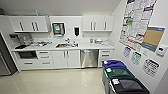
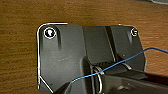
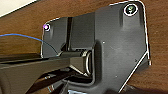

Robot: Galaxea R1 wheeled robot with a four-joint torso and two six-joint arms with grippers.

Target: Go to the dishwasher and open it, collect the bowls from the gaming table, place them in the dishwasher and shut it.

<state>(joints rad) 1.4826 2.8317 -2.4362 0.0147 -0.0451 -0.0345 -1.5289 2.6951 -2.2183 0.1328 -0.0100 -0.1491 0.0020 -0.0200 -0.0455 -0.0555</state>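
Scene: we see a small kitchen in the head view, pale glossy floor (image 1: 57, 81) across the lower frame.
Dishwasher: the dishwasher (image 1: 89, 58) sits right of centre, brushed steel front, door shut, under the white counter (image 1: 82, 46), between white cabinet doors (image 1: 66, 59) on its left and a drawer stack (image 1: 105, 53) on its right.
Sink: the sink (image 1: 63, 45) is set in the counter at centre frame, faucet behind it.
Oven: a dark oven (image 1: 27, 54) sits under the counter at the left.
Upper cabinets: white wall cabinets (image 1: 28, 24) upper left and another set (image 1: 98, 23) upper centre-right, dark bar handles.
Wall fittings: we see a paper towel dispenser (image 1: 58, 29) and a dark soap dispenser (image 1: 76, 31) between the cabinets.
Bins: three bins in a row at lower right, blue lid (image 1: 113, 64), green lid (image 1: 118, 72), black lid (image 1: 128, 86), each with a small white label we cannot read.
Writing: a large poster (image 1: 137, 17) at upper right, a cork board (image 1: 153, 37) beside it, smaller notices (image 1: 136, 57) below; the text is too blurred for us to read, no brands legible.
Wall unit: small white box (image 1: 161, 50) at the right edge.
Left wrist view: brown wood-grain surface (image 2: 20, 50) behind the robot's dark plate, thin blue wire (image 2: 112, 65) crossing it.
Right wrist view: the same kind of wood-grain surface (image 3: 157, 37), blue wire (image 3: 25, 37), a pale strip in one corner.
Left claw: we cannot tell whether it is open or holding anything.
Right claw: cannot tell either.
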